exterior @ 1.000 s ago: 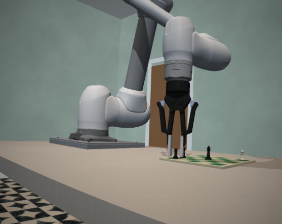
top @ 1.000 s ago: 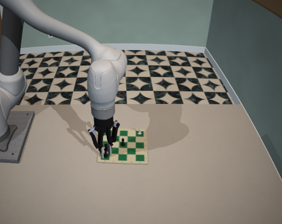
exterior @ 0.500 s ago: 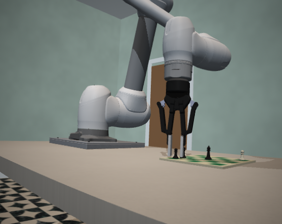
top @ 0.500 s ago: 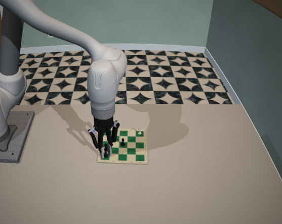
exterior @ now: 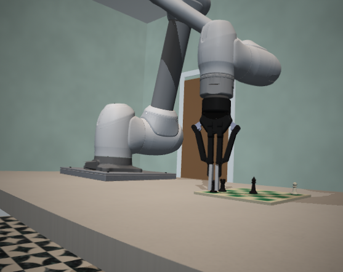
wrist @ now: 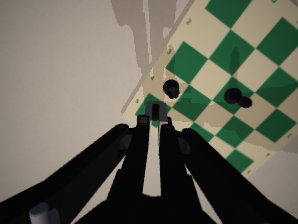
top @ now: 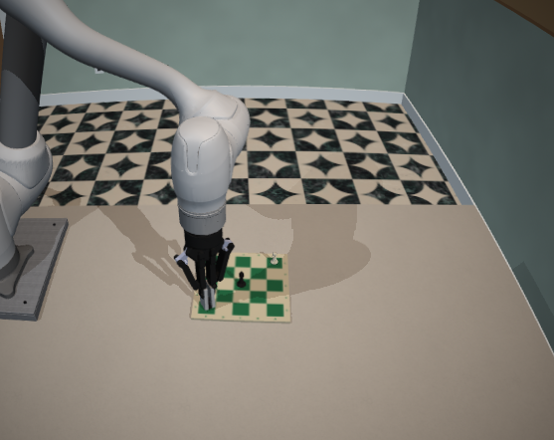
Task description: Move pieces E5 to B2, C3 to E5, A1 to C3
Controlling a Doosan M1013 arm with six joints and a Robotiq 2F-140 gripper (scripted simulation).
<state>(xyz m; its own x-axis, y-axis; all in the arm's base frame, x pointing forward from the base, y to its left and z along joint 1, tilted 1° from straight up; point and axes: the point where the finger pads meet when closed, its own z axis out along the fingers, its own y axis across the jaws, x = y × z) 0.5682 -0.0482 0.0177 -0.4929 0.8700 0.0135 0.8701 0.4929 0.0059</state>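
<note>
A black pawn (exterior: 213, 188) is being pinched between the jaws of the gripper (exterior: 213, 184), which are pressed in almost fully on it. The pawn is standing on a corner square of the board (top: 243, 319), a corner on the side nearest the arm's base plate (top: 51, 231). In the wrist view that corner is lying just past the edge digit 4. The edge letters are too small to be read, so the square's name is not being given. Only the pawn's top (wrist: 157, 111) is being shown there, wedged between the two fingertips. In the top view it is being hidden wholly behind the dark fingers.

A black rook (exterior: 222, 185) is standing just beside the pawn, apart from the fingers, and is likewise being screened in the top view. A black bishop (top: 241, 280) is being seen upright near the board's middle. A white pawn (top: 274, 259) is being seen on the far opposite corner, well apart from the gripper.

The board is lying flat on the bench (top: 382, 373), well in from every bench edge. Open surface is being left on all sides of it. The arm's upper links are being cut off by the frame in the top and exterior views.
</note>
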